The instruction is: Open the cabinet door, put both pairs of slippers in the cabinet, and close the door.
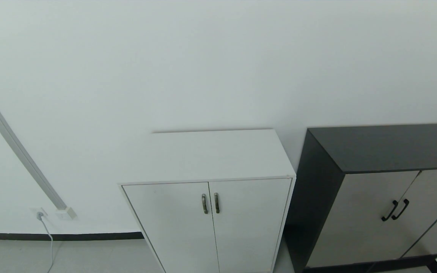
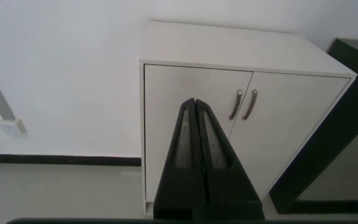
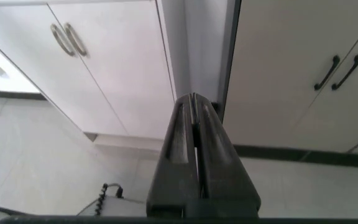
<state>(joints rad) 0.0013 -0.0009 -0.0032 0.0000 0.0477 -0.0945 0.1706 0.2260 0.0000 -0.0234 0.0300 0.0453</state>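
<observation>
A white two-door cabinet [image 1: 211, 223] stands against the wall with both doors closed, its two metal handles [image 1: 210, 203] side by side at the middle seam. In the left wrist view my left gripper [image 2: 194, 101] is shut with nothing in it, held some way in front of the left door [image 2: 191, 124] of the white cabinet [image 2: 291, 124]. In the right wrist view my right gripper [image 3: 193, 97] is shut and empty, pointing at the gap between the white cabinet [image 3: 117, 62] and the dark one.
A black cabinet [image 1: 378, 197] with grey doors and black handles stands just right of the white one. A wall socket with a white cable [image 1: 46, 227] and a slanted cable duct [image 1: 13, 144] are on the left wall. Bare grey floor [image 1: 70, 258] lies at the lower left.
</observation>
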